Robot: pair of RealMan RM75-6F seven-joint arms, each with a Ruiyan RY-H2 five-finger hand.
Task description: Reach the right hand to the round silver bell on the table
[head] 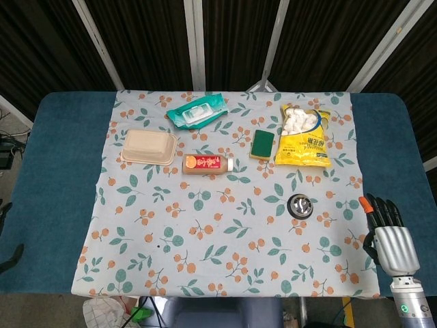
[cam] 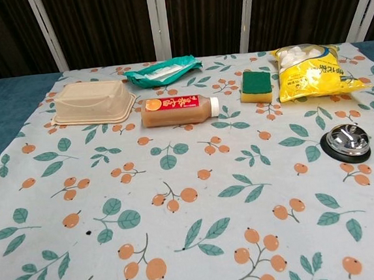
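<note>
The right hand [head: 389, 236] — fingers straight, holding nothing — must reach toward ten o'clock to the bell [head: 300, 205].

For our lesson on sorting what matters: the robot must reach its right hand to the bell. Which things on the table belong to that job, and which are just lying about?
Belongs to the job:
round silver bell
right hand, off to the bell's right, holding nothing

Just lying about:
yellow snack bag
green sponge
drink bottle
beige container
wet wipes pack
</note>
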